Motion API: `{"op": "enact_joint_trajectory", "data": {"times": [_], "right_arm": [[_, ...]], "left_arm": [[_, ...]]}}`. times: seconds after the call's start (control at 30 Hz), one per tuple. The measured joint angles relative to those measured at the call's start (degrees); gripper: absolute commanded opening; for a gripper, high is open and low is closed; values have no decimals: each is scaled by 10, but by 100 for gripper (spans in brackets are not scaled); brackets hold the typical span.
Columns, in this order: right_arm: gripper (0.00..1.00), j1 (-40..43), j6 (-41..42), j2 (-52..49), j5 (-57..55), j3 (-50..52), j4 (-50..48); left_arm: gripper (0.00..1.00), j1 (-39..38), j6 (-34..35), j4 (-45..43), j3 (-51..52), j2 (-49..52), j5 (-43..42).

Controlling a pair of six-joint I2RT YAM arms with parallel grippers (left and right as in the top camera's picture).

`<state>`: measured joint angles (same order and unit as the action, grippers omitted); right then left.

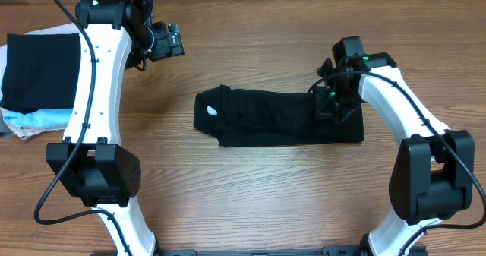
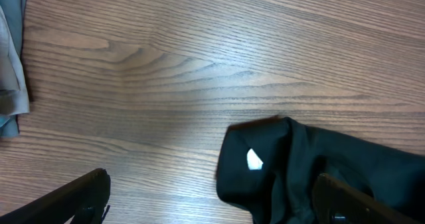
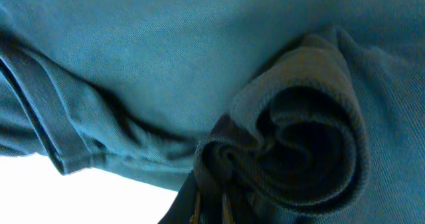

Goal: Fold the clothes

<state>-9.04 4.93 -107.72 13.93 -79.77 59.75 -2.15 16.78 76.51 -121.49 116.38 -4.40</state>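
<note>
A rolled bunch of the black T-shirt (image 1: 266, 119) is pinched between the tips of the right pincer (image 1: 328, 104), which is clamped narrow. From there the garment is laid out on the bench (image 1: 250, 203) as a long folded strip, stretching away from that pincer toward the other arm. The fabric is judged soft, light and limp, so its layers would be expected to sag and slip apart unless a doubled edge or corner is taken with all layers gathered. Farther off, the left pincer (image 1: 171, 39) is held wide and empty above the bench, with the strip's far end and its small white mark (image 1: 212, 110) lying just ahead of it.
</note>
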Motion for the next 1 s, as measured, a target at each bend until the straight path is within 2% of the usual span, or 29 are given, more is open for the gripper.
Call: {"op": "enact_joint_trajectory", "data": {"times": [0.2, 0.33, 0.43, 0.53, 0.63, 0.93, 1.0], "right_arm": [[34, -12, 25, 0, 1, 1, -20], [34, -12, 32, 0, 13, 1, -19], [45, -12, 26, 0, 52, 1, 2], [49, -9, 6, 0, 80, -9, 38], [48, 6, -5, 0, 83, -32, 46], [23, 41, -3, 0, 77, -44, 21], [21, 36, 2, 0, 77, -44, 17]], "left_arm": [[100, 0, 0, 0, 0, 0, 0], [100, 0, 0, 0, 0, 0, 0], [100, 0, 0, 0, 0, 0, 0], [100, 0, 0, 0, 0, 0, 0], [100, 0, 0, 0, 0, 0, 0], [100, 0, 0, 0, 0, 0, 0], [100, 0, 0, 0, 0, 0, 0]]}}
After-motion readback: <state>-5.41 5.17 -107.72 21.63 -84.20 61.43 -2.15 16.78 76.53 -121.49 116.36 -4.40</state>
